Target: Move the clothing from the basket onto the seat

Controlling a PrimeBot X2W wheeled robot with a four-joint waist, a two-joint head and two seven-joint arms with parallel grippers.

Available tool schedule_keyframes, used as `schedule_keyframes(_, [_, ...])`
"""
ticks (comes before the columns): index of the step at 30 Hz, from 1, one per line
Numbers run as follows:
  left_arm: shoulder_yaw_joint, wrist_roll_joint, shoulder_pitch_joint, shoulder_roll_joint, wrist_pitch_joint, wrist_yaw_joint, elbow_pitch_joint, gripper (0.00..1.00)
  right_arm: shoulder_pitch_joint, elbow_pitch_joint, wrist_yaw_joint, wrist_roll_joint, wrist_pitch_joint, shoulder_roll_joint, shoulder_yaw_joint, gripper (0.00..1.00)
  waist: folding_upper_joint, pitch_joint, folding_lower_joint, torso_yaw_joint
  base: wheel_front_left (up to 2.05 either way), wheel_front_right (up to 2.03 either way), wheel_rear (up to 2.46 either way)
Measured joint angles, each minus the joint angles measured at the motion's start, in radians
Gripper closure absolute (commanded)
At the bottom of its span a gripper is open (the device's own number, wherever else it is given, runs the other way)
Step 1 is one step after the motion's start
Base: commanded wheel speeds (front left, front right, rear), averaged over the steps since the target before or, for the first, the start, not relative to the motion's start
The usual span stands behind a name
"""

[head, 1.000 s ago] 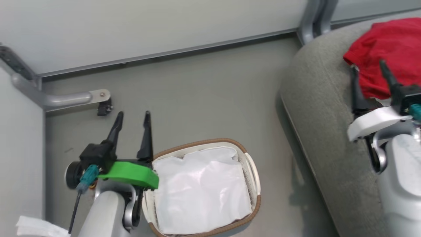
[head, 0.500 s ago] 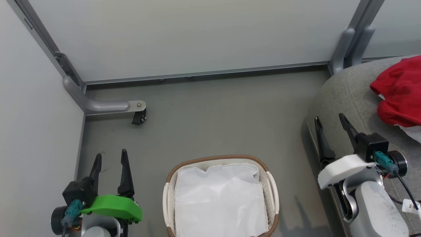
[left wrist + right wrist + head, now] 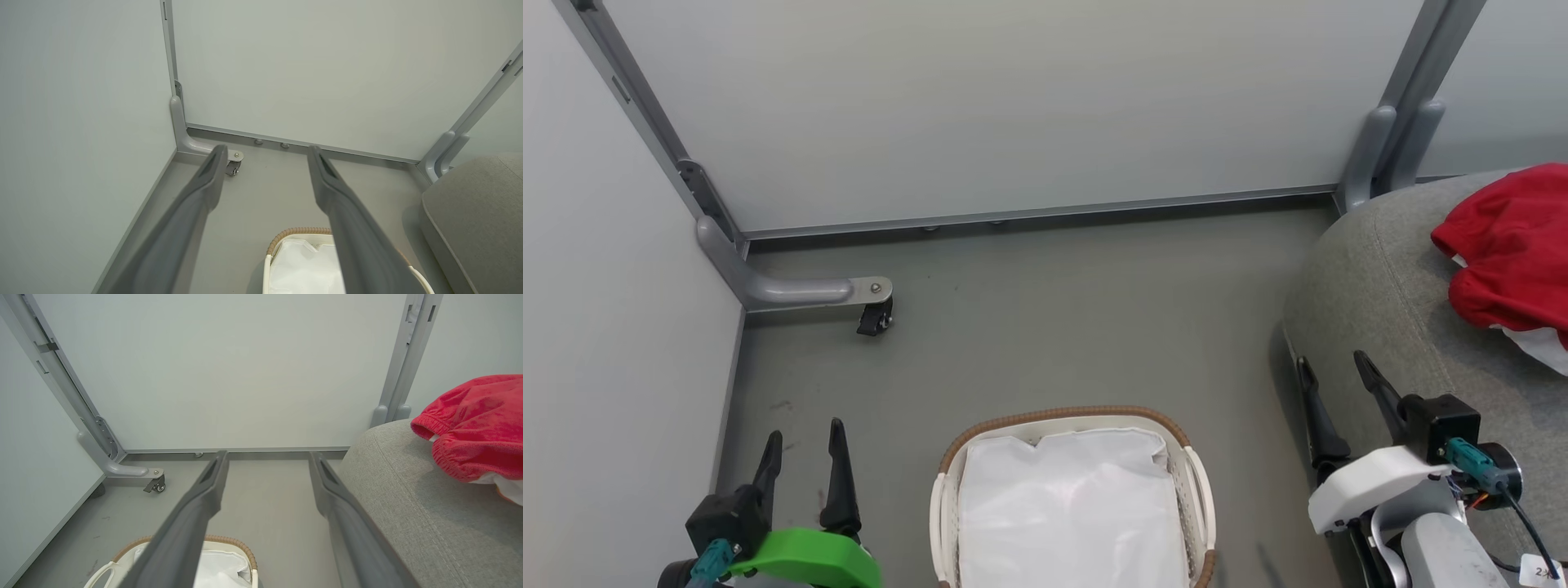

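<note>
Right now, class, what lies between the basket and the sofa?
A bare strip of grey floor, as the head view shows; the basket and sofa stand apart. The right gripper hangs open over the sofa's edge.

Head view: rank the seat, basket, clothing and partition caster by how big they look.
1. seat
2. basket
3. clothing
4. caster
The picture's edges crop the first three, so this ranks visible parts alone.

head: above, downward | wrists: low, forward | shared: basket [image 3: 1070, 414]

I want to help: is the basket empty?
Empty of clothes: the basket holds a white liner sheet, and the red clothing lies on the seat.
</note>
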Motion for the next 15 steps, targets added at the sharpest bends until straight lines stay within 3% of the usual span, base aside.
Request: schedule_keyframes(15, [-0.006, -0.001, 0.006, 0.000, 0.000, -0.003, 0.011, 0.00, 0.007, 0.009, 0.000, 0.013, 0.000, 0.000, 0.031, 0.00, 0.0000, -0.010, 0.0000, -0.001, 0.00, 0.00, 0.00])
